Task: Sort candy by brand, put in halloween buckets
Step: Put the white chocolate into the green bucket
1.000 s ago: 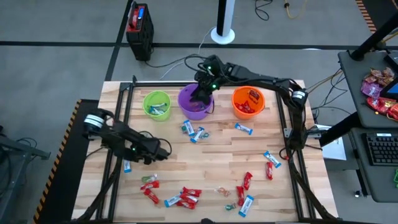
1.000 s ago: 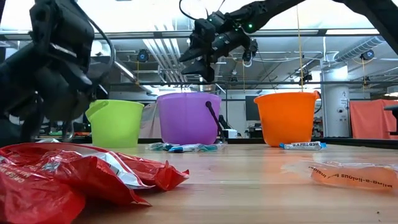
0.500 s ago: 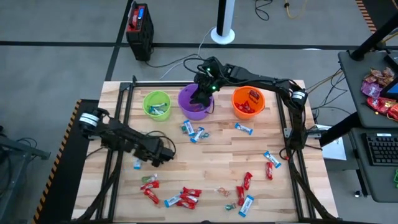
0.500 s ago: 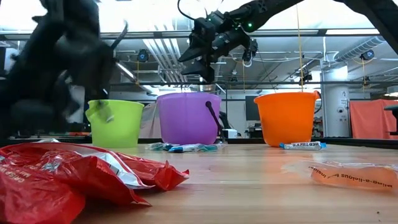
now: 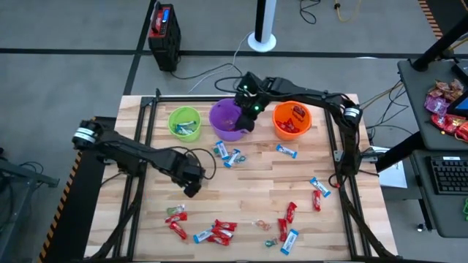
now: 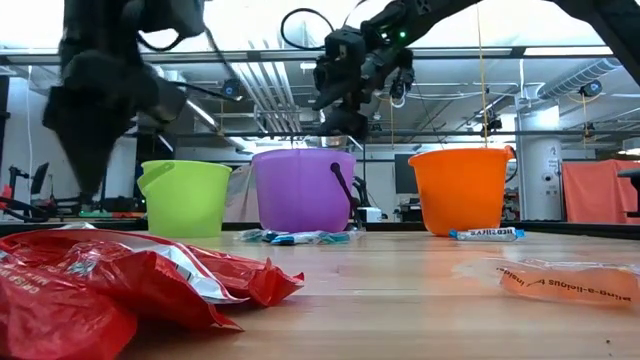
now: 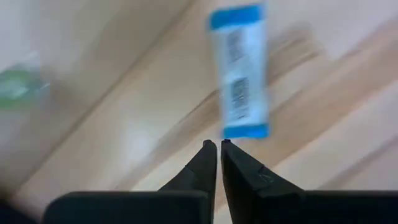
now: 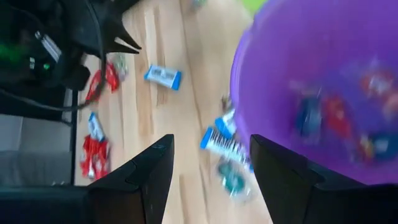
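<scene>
My left claw (image 7: 218,144) is clenched with nothing between its fingers, hanging over the bare wooden slat table (image 5: 256,183). Just ahead of its tips in the left wrist view lies a small blue-and-white wrapped candy bar (image 7: 239,74), flat on the wood and not touching the claw. From above, that claw (image 5: 191,188) sits left of the table's middle, with a cluster of red and blue-and-white wrapped candies (image 5: 205,228) on the near side of it and another small cluster (image 5: 228,155) beyond it toward the pails.

My right claw (image 8: 211,149) is half open and carries nothing; it hovers at the rim of the round purple plastic bucket (image 5: 229,119), on the side toward the round orange plastic bucket (image 5: 291,120). Through its fingers I see several wrapped pieces lying inside the purple bucket and a few more on the table just outside its wall. The round lime green plastic bucket (image 5: 184,122) stands on the purple one's other side, with candy in it. More candies (image 5: 319,191) are scattered well away from this claw, near the table's right edge.
</scene>
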Available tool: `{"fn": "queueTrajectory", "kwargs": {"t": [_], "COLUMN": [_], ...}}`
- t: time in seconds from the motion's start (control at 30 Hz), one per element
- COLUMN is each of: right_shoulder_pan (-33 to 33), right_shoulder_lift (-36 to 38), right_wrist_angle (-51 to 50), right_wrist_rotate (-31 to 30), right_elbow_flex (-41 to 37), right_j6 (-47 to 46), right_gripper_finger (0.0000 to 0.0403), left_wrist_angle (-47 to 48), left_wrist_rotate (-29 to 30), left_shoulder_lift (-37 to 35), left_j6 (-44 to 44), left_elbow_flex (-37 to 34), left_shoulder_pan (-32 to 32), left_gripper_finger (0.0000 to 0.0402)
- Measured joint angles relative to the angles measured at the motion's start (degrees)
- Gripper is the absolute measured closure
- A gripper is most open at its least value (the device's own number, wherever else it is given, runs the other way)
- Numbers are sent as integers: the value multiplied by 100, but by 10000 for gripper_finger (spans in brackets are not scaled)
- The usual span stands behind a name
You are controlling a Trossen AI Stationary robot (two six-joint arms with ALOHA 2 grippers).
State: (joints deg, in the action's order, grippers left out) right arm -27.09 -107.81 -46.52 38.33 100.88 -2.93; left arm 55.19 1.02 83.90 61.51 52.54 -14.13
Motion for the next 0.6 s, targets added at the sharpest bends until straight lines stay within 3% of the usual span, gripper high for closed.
{"fn": "queueTrajectory", "kwargs": {"t": [0.07,0.2,0.3,0.47,0.6], "right_shoulder_pan": [-2,-2,5,50,142], "right_shoulder_lift": [53,275,518,892,1147], "right_wrist_angle": [-370,-1001,-1139,-1147,-1143], "right_wrist_rotate": [-35,-306,-485,-910,-1215], "right_elbow_flex": [0,0,0,0,0], "right_j6": [-43,9,36,-117,-366], "right_gripper_finger": [200,200,200,200,200], "left_wrist_angle": [-604,-1494,-2833,-4169,-4876], "left_wrist_rotate": [143,1060,1017,494,892], "left_shoulder_lift": [-128,-669,-1231,-1999,-2298], "left_j6": [-404,-1823,-2536,-2780,-2161], "left_elbow_flex": [-45,-472,-1204,-2451,-2868], "left_shoulder_pan": [-16,-161,-136,-144,-135], "left_gripper_finger": [374,343,345,386,394]}}
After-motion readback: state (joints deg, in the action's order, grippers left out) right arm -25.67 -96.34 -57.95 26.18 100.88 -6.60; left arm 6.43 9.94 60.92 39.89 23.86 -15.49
